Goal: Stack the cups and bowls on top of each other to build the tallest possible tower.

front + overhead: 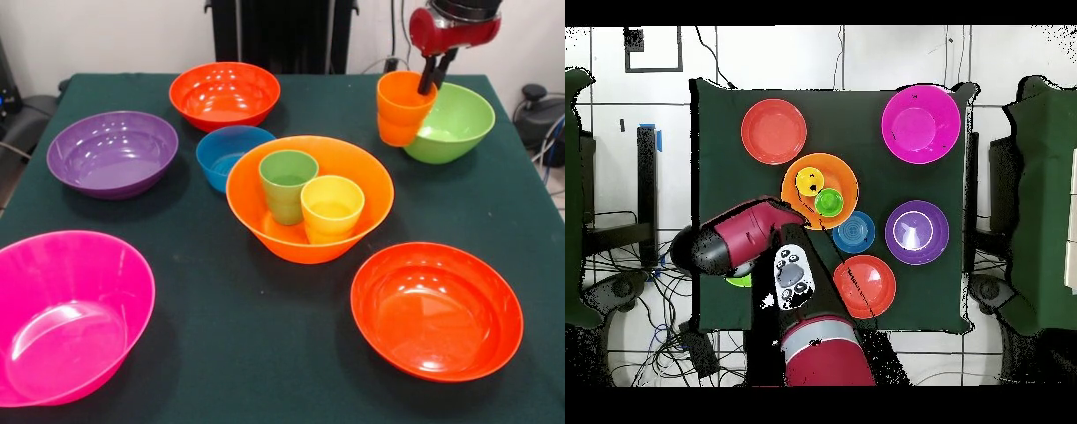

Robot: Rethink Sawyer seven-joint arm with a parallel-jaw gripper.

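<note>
Glossy plastic throughout, so everything likely handles light, stiff and slippery. The gripper (432, 78) pinches the orange cup (402, 108) by its rim, one finger inside, lifted at the lime green bowl's (455, 124) nine o'clock edge. The green cup (287, 184) and yellow cup (331, 208) stand inside the light orange bowl (371, 177) at table centre. A thin wall-pinch at the rim seems the best hold. No readable writing or brands anywhere.
</note>
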